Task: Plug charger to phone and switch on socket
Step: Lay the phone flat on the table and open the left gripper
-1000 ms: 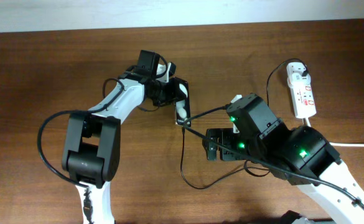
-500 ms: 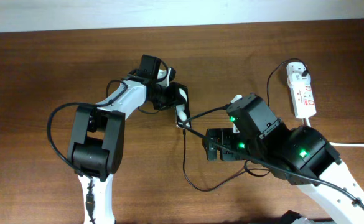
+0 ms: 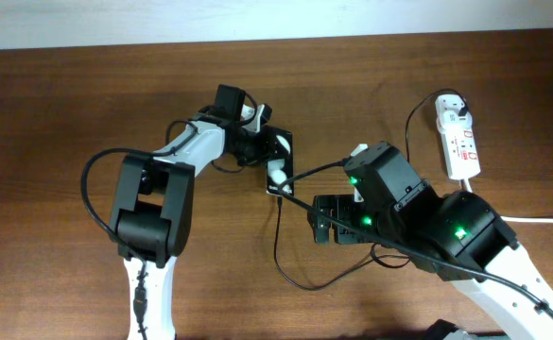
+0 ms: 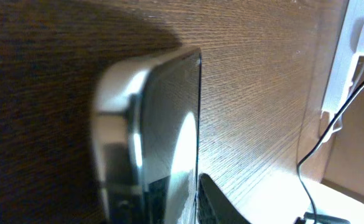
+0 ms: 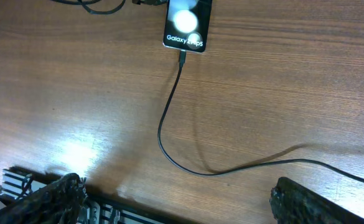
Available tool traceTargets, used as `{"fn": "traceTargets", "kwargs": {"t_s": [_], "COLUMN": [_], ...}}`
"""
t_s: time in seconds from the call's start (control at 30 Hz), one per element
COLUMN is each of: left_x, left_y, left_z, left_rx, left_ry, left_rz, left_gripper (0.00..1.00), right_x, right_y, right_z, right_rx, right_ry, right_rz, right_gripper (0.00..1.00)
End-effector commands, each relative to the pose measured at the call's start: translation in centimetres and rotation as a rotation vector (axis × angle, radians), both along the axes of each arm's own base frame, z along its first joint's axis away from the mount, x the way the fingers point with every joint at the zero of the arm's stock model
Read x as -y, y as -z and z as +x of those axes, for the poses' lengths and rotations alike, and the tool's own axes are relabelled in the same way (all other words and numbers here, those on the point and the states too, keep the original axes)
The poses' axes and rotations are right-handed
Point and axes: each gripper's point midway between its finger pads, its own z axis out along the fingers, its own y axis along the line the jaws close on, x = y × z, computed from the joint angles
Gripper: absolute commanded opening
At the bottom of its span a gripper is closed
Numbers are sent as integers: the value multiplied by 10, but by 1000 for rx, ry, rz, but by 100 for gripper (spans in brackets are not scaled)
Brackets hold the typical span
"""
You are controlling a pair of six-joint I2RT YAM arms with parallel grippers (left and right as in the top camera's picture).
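The phone is black and lies near the table's centre; its glossy face shows two white spots. The charger, a thin black cable, loops over the wood, and its connector tip sits in the phone's near end. My left gripper is at the phone's left side. In the left wrist view its jaws flank the phone's edge with a thin gap showing, so it is slightly open. My right gripper stands wide open above the cable, holding nothing. The socket lies at the far right.
A white plug sits in the socket's far end, and a thick white cord runs off to the right. The right arm's body covers the table's right front. The back edge meets a white wall.
The left arm has swung a little rightward. The phone, seen narrow and tilted before, now shows a wider face. The left jaws have parted slightly. The right arm has not moved.
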Motion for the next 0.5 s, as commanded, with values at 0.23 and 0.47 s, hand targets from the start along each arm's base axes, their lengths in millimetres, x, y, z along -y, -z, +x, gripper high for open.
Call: {"fn": "traceTargets", "kwargs": {"t_s": [0.23,0.47], "left_x": [-30,-32], "left_y": [58,60], "left_z": [-18,-27], "left_rx": [-82,-125], "left_ry": [-27,-23], "left_rz": [208,222], "left_gripper": [56,91], "right_x": [2,2], "right_y": [-8,-8], "right_z": [2,2], "right_rx": [32,32], "right_ry": [9,9], "right_rz": [7,7], "right_gripper": [98,99]}}
